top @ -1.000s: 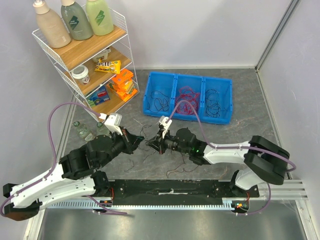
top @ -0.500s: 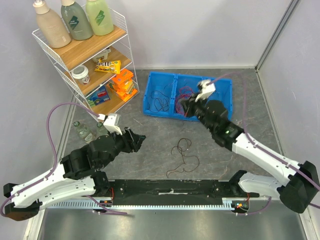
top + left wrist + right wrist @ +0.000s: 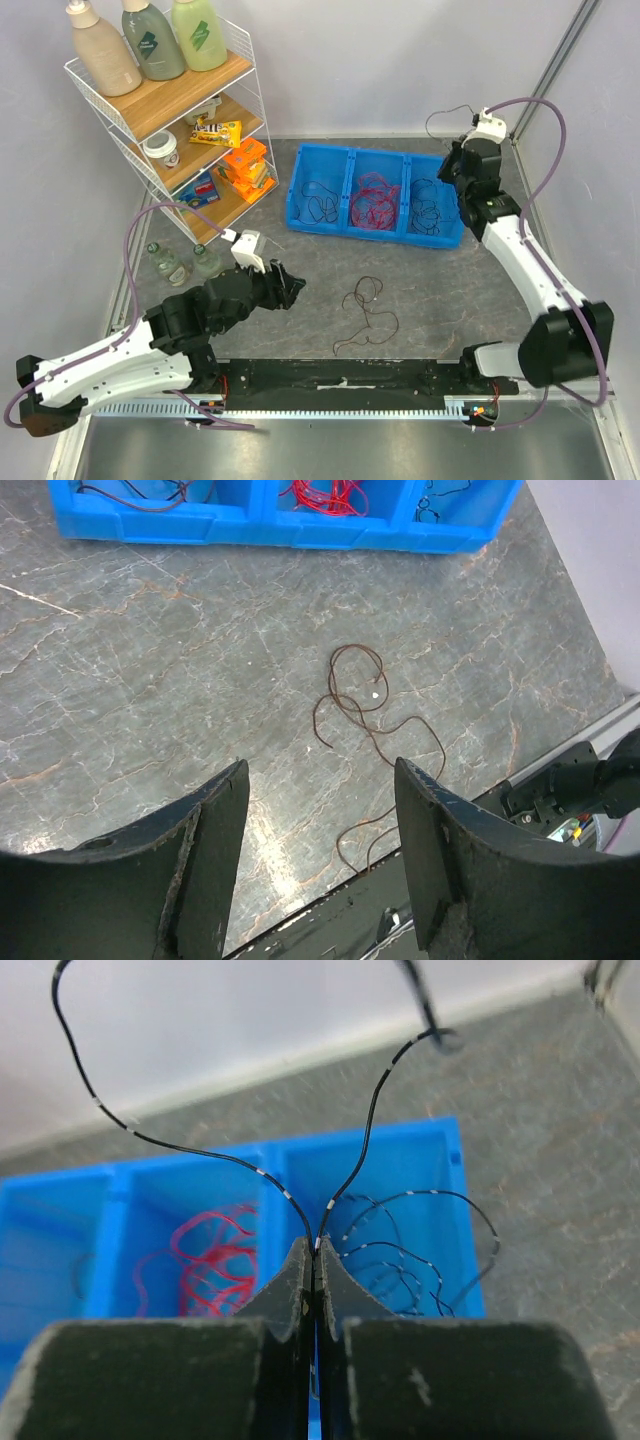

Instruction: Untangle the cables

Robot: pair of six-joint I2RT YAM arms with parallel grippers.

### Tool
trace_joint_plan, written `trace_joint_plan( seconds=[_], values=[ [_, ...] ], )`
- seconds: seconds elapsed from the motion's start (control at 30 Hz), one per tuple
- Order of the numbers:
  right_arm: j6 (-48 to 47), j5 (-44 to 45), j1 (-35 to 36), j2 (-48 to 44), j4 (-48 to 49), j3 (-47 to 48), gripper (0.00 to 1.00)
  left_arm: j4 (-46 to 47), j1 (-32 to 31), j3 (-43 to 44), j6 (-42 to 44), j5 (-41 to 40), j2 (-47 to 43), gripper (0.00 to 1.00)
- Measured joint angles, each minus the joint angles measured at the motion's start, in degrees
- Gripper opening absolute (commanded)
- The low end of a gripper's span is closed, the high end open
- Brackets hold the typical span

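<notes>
A thin brown cable (image 3: 368, 305) (image 3: 360, 695) lies in loose loops on the grey table, alone. My left gripper (image 3: 292, 288) (image 3: 320, 770) hovers just left of it, open, with nothing between its fingers. My right gripper (image 3: 452, 168) (image 3: 314, 1245) is raised over the right end of the blue bin (image 3: 370, 233) (image 3: 110, 1185) and is shut on a black cable (image 3: 445, 112) (image 3: 370, 1110) with white marks. That cable arcs up from the fingertips. In the bin, dark cables (image 3: 318, 197) fill the left compartment, red cables (image 3: 375, 200) (image 3: 215, 1250) the middle and black cables (image 3: 432, 205) (image 3: 420, 1250) the right.
A white wire shelf rack (image 3: 170, 110) with bottles and snack packs stands at the back left. Two small bottles (image 3: 165, 262) stand on the table at its foot. A black rail (image 3: 340, 375) runs along the near edge. Walls close the back and right.
My right arm swung from the table's middle up to the bin's right end, carrying the black cable. My left gripper opened and moved slightly right. The brown cable stayed on the table.
</notes>
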Motion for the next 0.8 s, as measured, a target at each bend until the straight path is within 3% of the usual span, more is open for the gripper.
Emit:
trace_joint_plan(
  seconds=[0.2, 0.4, 0.8],
  values=[
    [0.35, -12.17, -7.98, 8.52, -1.62, -2.64, 0.00, 0.92, 0.00, -0.92, 0.11, 0.83, -0.61, 0.66],
    [1.38, -24.61, -3.34, 8.00, 0.00, -3.23, 0.00, 1.73, 0.02, -1.01, 0.13, 1.29, 0.50, 0.66],
    [6.82, -24.55, -6.58, 5.70, 2.67, -3.89, 0.00, 2.08, 0.00, -1.01, 0.09, 3.43, 1.95, 0.66]
  ],
)
